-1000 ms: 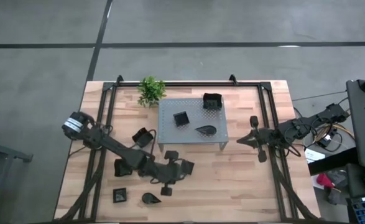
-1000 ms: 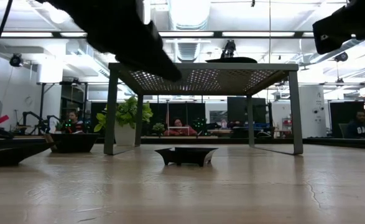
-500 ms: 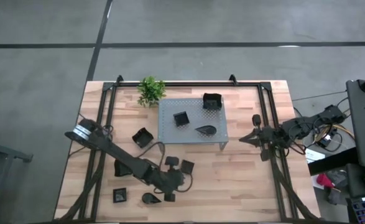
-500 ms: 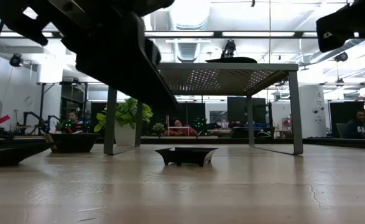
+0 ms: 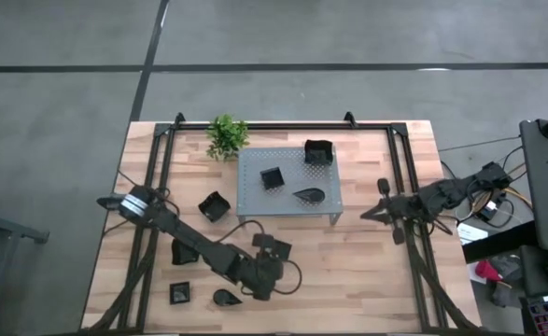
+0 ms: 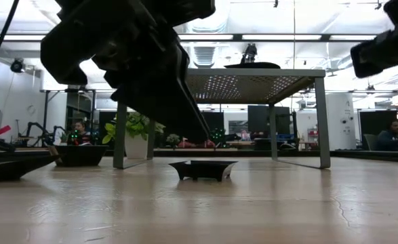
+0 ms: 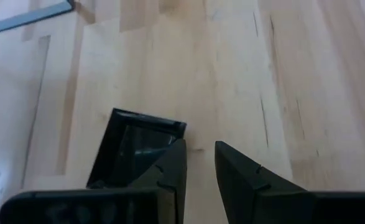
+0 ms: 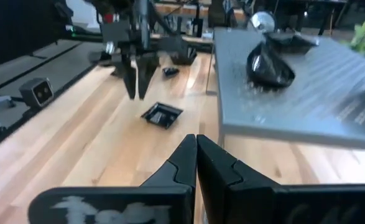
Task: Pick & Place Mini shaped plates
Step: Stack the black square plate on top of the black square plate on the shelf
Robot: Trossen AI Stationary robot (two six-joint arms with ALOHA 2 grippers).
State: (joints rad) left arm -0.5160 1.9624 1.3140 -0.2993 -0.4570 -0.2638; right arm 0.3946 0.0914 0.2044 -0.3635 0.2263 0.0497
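A small square black plate [image 7: 135,149] lies flat on the wood, also seen as the plate [image 5: 279,250] [image 6: 203,169] [image 8: 162,115]. My left gripper [image 7: 201,149] [image 8: 135,87] hangs just above it, fingers pointing down with a narrow gap, the plate beside one finger. On the grey perforated stand [image 5: 288,210] sit two square plates [image 5: 272,177] [image 5: 317,151] and a teardrop plate [image 5: 308,195]. More plates [image 5: 213,205] [image 5: 182,252] [image 5: 180,293] [image 5: 224,298] rest on the table at the left. My right gripper [image 8: 196,142] [image 5: 367,213] waits shut, right of the stand.
A small green potted plant [image 5: 227,135] stands at the far edge, left of the stand. Black frame rails [image 5: 152,233] [image 5: 414,252] run along both table sides. Bare wood [image 5: 348,271] lies on the near side of the stand. People sit in the room beyond the table.
My left arm has come down, bringing its gripper low over the square plate in front of the stand. The plate has stayed where it was. My right arm has dipped slightly.
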